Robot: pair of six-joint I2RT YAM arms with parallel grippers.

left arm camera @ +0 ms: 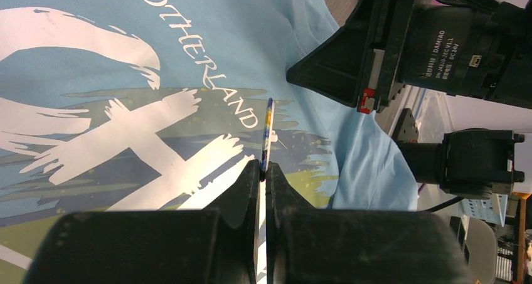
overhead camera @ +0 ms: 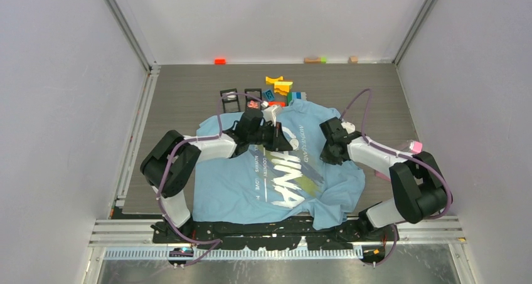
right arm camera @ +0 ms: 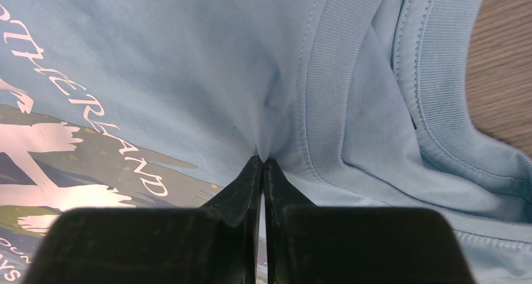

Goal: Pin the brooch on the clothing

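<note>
- The brooch (left arm camera: 268, 128) shows in the left wrist view and the top view. In the wrist view it is a thin sliver seen edge-on, bluish at the tip, standing out over the shirt (left arm camera: 94, 52) just beside the small white lettering on the chest.
- The left gripper (left arm camera: 262, 168) has its fingers pressed together on the brooch's lower end.
- Edge-on in the wrist view, the brooch's face and main colour cannot be made out. Whether its tip touches the shirt cannot be told either.
- In the top view the left gripper (overhead camera: 275, 133) hangs over the shirt (overhead camera: 232, 184) above the big white letters. The brooch shows there as a small pale disc at the fingertips.
- Only the right wrist view shows the right gripper (right arm camera: 262, 162) with its fingers squeezed shut on a small raised fold of the shirt (right arm camera: 163, 52), just beside the ribbed collar (right arm camera: 326, 89).
- In the top view the right gripper (overhead camera: 329, 151) sits on the shirt's right part, and the fold itself is hidden under it.
- The left wrist view also catches the right arm (left arm camera: 439, 39) over the shirt's far edge, its fingers in view.
- Beyond the shirt on the table (overhead camera: 182, 89) lie coloured blocks (overhead camera: 280, 86) and two black frames (overhead camera: 229, 99), seen in the top view only.
</note>
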